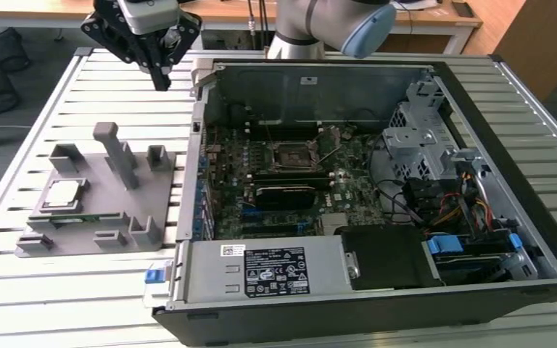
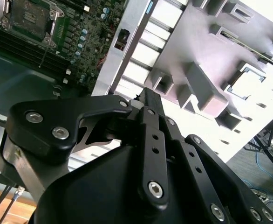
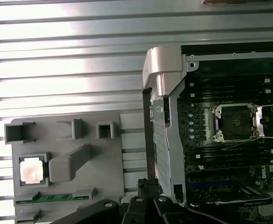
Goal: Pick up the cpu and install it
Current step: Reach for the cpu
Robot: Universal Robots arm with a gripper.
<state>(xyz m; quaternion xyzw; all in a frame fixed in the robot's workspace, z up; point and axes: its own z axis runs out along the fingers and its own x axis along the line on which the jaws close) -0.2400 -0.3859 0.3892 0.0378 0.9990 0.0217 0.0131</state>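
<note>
The cpu [image 1: 63, 193], a pale silvery square chip, lies flat in a recess of the grey holder plate [image 1: 148, 196] on the slatted table, at the exterior view's left. In the first wrist view the cpu [image 3: 32, 170] sits beside a grey block. My gripper [image 1: 162, 81] hangs above the table behind the holder, well away from the cpu, with its fingers shut together and nothing in them. The black-framed motherboard socket [image 1: 291, 154] lies uncovered inside the open computer case; it also shows in the first wrist view [image 3: 234, 122].
The open case [image 1: 510, 87] fills the middle and the exterior view's right, with cables, a drive cage [image 1: 419, 138] and a power supply [image 1: 278, 272]. Grey posts [image 1: 114, 148] stand up from the holder. A thin green circuit strip [image 3: 57, 198] lies at the holder's edge.
</note>
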